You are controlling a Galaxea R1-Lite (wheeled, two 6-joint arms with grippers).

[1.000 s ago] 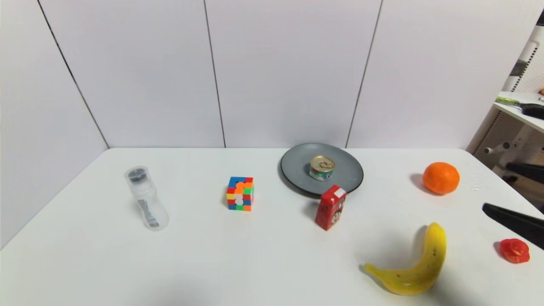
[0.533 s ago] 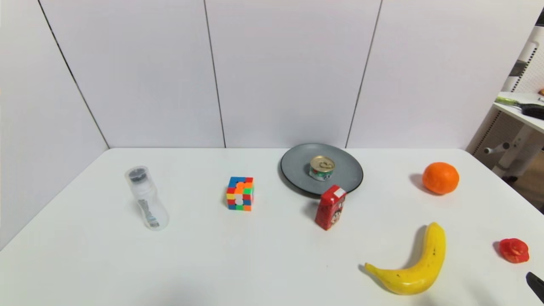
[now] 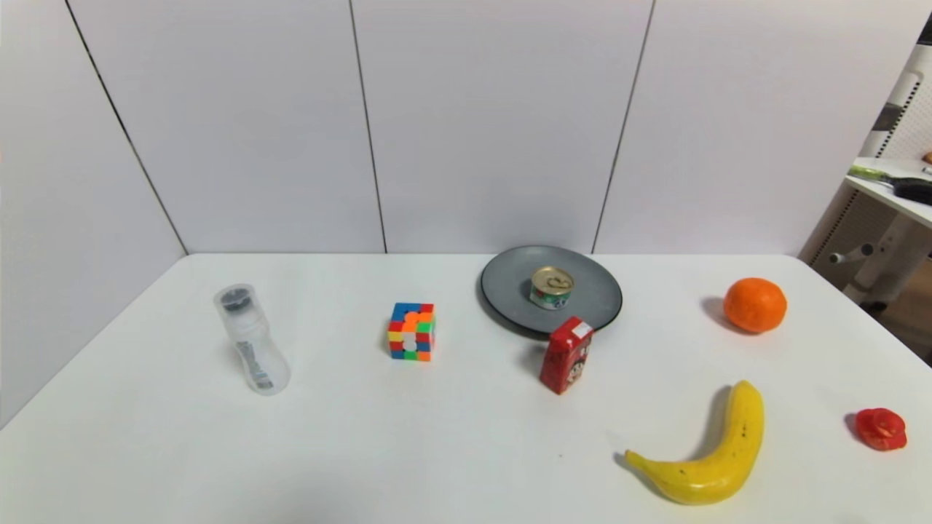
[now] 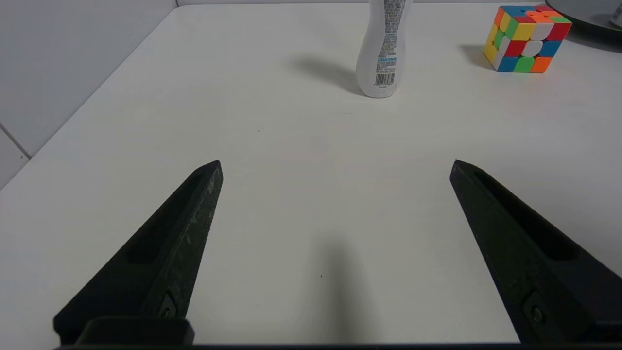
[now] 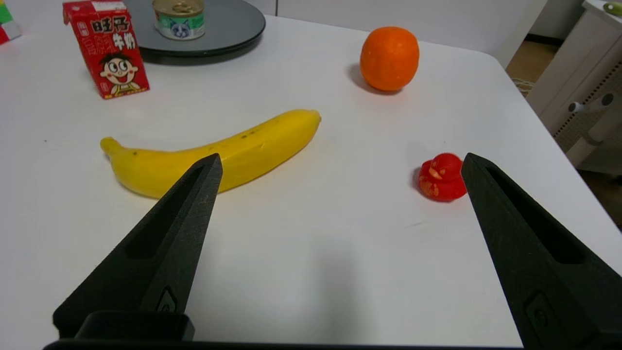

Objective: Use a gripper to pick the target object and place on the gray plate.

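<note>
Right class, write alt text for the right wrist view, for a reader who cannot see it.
The right claw is open and empty above a white table. Beyond its tips lie a banana and a small red toy. Farther off, a small tin can sits on a gray plate, with a red carton in front and an orange apart.

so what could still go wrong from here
Little is left to do: the can stands upright on the plate, and both grippers are open and clear of it.

1. The carton stands right at the plate's near rim; an arm reaching back in could knock it onto the plate or can.

2. The right gripper hangs low over the table with the banana and red toy close ahead; a forward sweep could push them.

The left gripper is parked near the bottle.
</note>
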